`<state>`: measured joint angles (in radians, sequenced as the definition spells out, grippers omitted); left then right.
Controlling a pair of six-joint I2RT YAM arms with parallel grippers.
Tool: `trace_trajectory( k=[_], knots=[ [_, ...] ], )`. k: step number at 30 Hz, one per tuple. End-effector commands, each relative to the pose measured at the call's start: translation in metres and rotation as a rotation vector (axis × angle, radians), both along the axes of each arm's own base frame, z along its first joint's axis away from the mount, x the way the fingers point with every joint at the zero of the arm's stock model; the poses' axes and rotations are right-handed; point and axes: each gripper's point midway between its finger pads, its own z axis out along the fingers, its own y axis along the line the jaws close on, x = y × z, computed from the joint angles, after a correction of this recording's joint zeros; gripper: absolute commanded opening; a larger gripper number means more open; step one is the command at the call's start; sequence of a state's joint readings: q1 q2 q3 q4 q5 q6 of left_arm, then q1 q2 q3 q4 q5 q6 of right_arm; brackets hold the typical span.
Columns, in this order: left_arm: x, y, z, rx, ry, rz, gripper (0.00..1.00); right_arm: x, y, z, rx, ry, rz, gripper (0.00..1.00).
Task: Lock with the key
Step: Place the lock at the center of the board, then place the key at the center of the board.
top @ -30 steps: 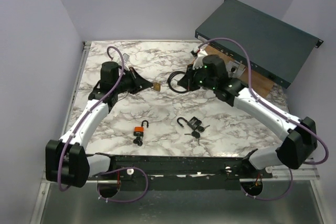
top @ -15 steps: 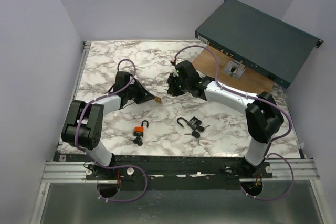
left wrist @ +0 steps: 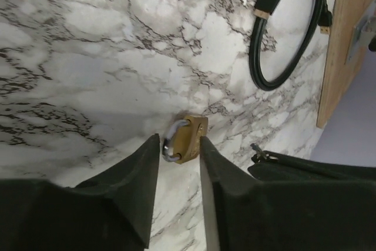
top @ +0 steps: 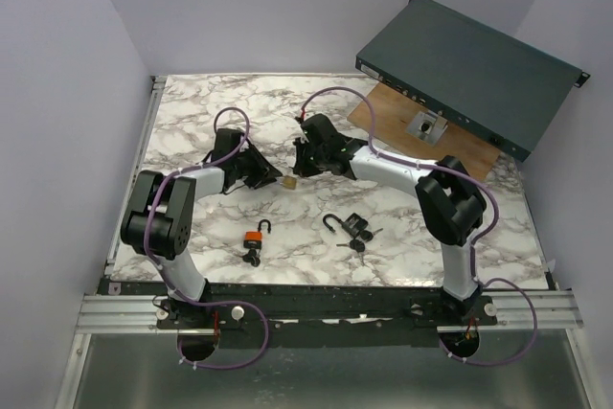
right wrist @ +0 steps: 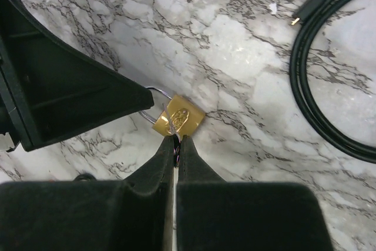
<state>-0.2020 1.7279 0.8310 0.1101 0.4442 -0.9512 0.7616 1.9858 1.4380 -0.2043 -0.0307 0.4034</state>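
The left gripper [left wrist: 179, 140] has parted around the squarish brass padlock [left wrist: 190, 137]; the right gripper [right wrist: 176, 140] is pinched closed, tips near its body.

A small brass padlock [top: 287, 182] is being shown lying flat on the marbled table [top: 192, 112], around the middle of its surface. Its squarish gold body, stamped with an oval emblem on the upward face, is being kept askew to the table's edges. The silver shackle [right wrist: 154, 101] is being pointed toward the table's left side. Whether the shackle is latched cannot be told.
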Motion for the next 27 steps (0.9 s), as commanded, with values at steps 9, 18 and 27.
trace_trajectory(
  k=[9,18,27],
  knots=[
    [0.003,0.044,0.032,0.239,-0.04,0.108,0.58,0.003,0.025,-0.021,-0.075,-0.002,-0.02,0.01],
    [-0.022,0.04,0.081,0.197,-0.17,0.051,0.64,0.004,0.019,-0.012,-0.096,-0.024,-0.035,0.45],
    [-0.058,0.028,0.11,0.148,-0.253,-0.046,0.64,-0.014,-0.029,0.032,-0.09,-0.063,-0.19,0.66]
  ],
)
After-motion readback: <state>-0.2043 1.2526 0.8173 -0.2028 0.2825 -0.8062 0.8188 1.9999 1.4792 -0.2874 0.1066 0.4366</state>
